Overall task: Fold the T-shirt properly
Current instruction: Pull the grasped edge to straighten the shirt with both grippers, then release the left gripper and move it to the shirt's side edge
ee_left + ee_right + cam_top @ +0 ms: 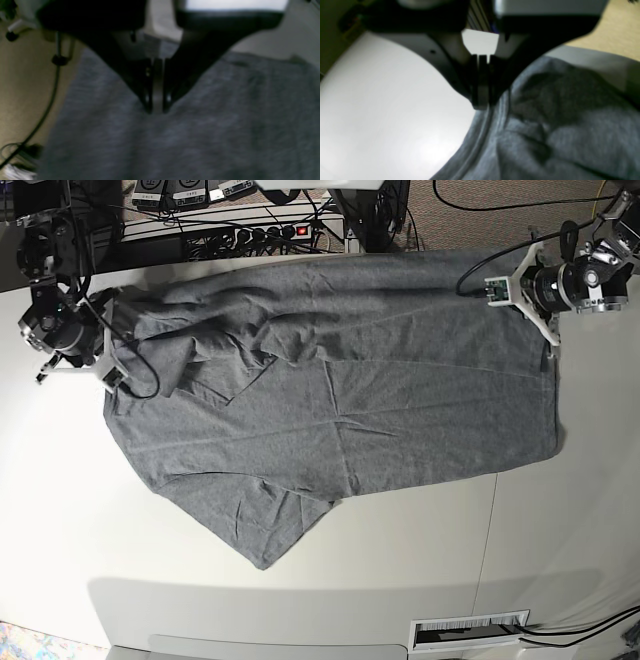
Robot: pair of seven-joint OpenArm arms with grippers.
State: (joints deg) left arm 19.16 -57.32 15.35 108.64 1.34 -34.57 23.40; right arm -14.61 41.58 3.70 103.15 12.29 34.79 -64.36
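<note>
T-shirt [340, 390] lies spread across the white surface [300, 600], rumpled near the right gripper [481, 106] at the collar end, flatter near the left gripper [157, 110] at the hem end. Both jaws stand narrow, almost together; each seems pinched on a thin fabric edge, though blur leaves that uncertain. Risk: a shallow pinch could slip when lifted, and the bunched sleeve could fold in crooked.
</note>
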